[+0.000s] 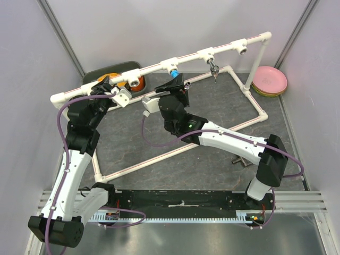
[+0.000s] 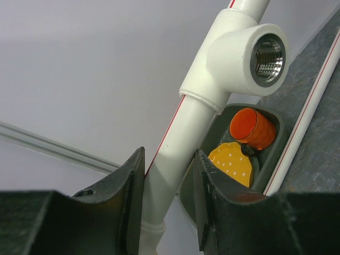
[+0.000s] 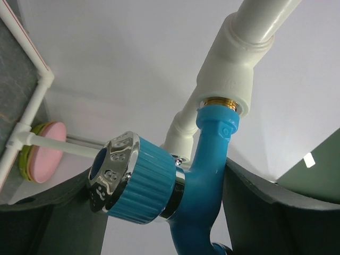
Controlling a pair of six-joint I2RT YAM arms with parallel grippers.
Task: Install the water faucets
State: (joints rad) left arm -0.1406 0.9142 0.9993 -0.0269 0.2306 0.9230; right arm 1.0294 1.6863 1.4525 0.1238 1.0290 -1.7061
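The blue faucet (image 3: pixel 212 186) with its ribbed round knob (image 3: pixel 141 186) hangs from a white tee socket (image 3: pixel 228 79), with a ring of brass thread showing at the joint. My right gripper (image 3: pixel 159 175) is shut on it, one finger against its body; it also shows in the top view (image 1: pixel 176 79), below the pipe frame's top rail (image 1: pixel 154 67). The chrome faucet (image 1: pixel 213 68) hangs from the tee to the right. My left gripper (image 2: pixel 167 159) is shut on the white rail (image 2: pixel 175 149), just below an empty threaded tee (image 2: pixel 239 58), and shows at the rail's left end (image 1: pixel 110 85).
A grey tray (image 1: pixel 119 69) with an orange cup (image 2: pixel 252 127) and a yellow dotted piece (image 2: pixel 231 162) sits behind the rail at the left. Pink plates (image 1: pixel 271 79) are stacked at the far right. Another empty tee (image 1: pixel 240 48) is near the rail's right end. Grey walls enclose the table.
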